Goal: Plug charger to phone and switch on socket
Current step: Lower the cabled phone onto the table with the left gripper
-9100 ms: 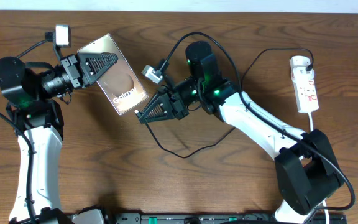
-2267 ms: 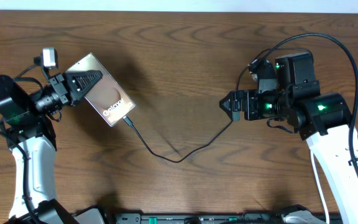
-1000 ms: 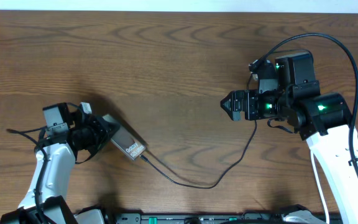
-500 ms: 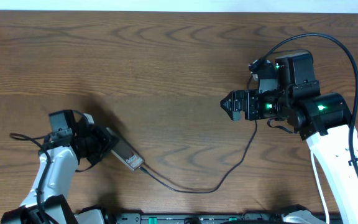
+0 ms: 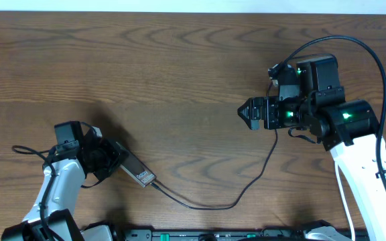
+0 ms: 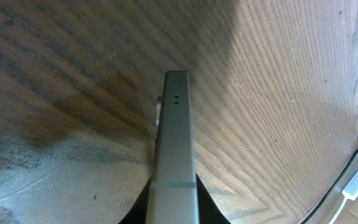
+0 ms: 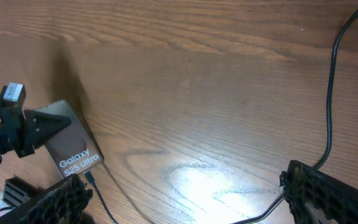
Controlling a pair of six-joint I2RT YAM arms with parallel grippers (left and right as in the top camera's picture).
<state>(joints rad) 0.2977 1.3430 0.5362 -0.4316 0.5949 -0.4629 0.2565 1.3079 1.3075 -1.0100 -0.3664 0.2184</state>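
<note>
Closest to me, a black rail (image 5: 200, 235) with small green marks runs along the near edge of the table (image 5: 179, 67), between my two arm bases. Just beyond it on my left side, my left gripper (image 5: 118, 161) is clamped on the phone (image 5: 141, 175), low over the wood. My left wrist camera sees the phone edge-on, a thin grey-gold strip rising between my dark fingers, with a heavy shadow on the boards around it. I cannot tell whether the phone touches the table. The charger (image 5: 210, 207), a thin black cable, meets the phone's lower end with its connector tip, sags in a loose curve across the near part of the table, then climbs to my right side. There my right gripper (image 5: 243, 112) hangs above the wood holding nothing. In its wrist view the two black fingers (image 7: 334, 193) stand wide apart at the bottom corners. That camera looks across to the phone's bronze back and its white "Galaxy S25 Ultra" lettering. The table is dark brown wood with strong wavy grain and a pale glare patch in front of my right gripper. A pale strip (image 5: 193, 5) borders its far edge.
</note>
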